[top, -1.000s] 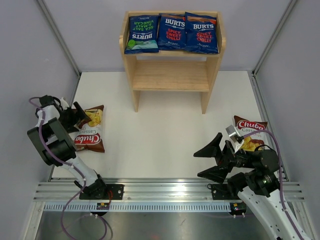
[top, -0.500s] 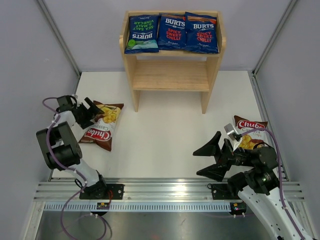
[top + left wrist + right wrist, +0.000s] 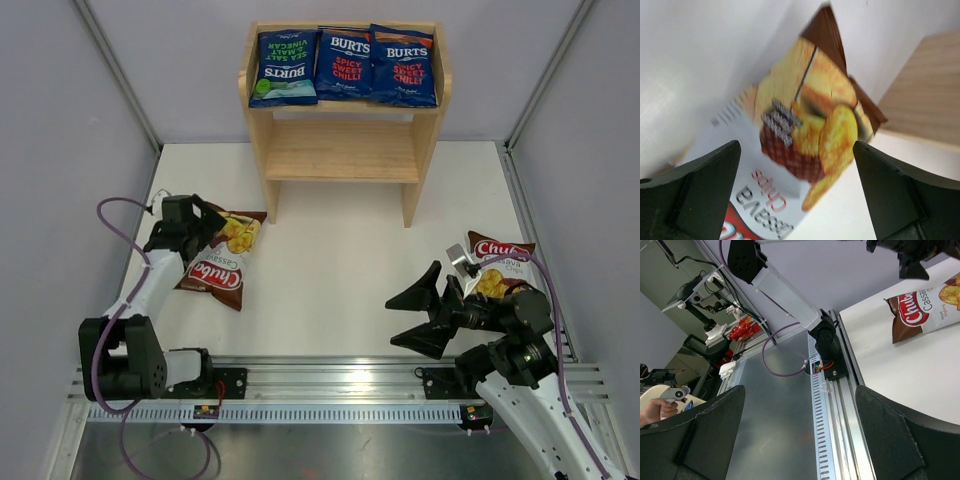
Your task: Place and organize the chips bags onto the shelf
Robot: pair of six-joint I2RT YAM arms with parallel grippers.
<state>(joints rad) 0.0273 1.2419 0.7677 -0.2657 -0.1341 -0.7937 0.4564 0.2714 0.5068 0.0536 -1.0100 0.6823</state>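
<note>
From above, three blue bags (image 3: 345,65) lie on the shelf's (image 3: 345,150) top tier, the left gripper (image 3: 205,228) is spread over the left brown bag (image 3: 222,265) on the bench (image 3: 330,270), and the right gripper (image 3: 415,312) is spread, empty, near the right brown bag (image 3: 500,262); the left wrist view frames the left brown bag between wide fingers (image 3: 700,195); the right wrist view shows it at far right.

Your top view looks down from high behind. The left wrist view sits close over the brown bag (image 3: 805,150) between its jaws. The right wrist view faces sideways and sees that same bag far beyond its jaws.
</note>
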